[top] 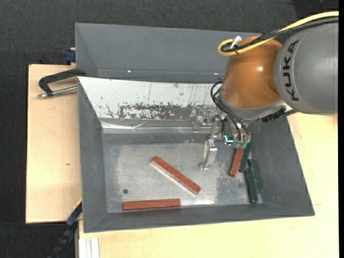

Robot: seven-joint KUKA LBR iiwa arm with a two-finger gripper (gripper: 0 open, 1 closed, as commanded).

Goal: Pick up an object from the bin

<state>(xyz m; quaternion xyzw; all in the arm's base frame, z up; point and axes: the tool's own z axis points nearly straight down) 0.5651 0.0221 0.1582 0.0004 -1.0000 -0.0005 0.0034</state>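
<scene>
The upper part of the two-finger gripper is hidden beneath the arm's rounded orange cover. Only one silvery finger stands out plainly, and the other is hard to pick out among the dark wrist hardware and cables. From the part that shows, the jaws stand spread, with nothing pinched between them.

A short red-brown stick has its top end lost under that hardware, so it is unclear whether it touches the gripper. A dark green stick lies just beside it, running towards the front right corner of the grey metal bin.

The arm reaches in from the right, its thick grey link cut off at the frame's edge. The wrist points downward over the right half of the bin floor, close to the back wall. A yellow cable loops over the cover.

A long red-brown wooden bar lies diagonally mid-floor, just left of the clear finger. Another red-brown bar lies flat along the front wall, and a tiny dark speck sits near it.

The grey link carries the black letters "KUKA", running sideways.
</scene>
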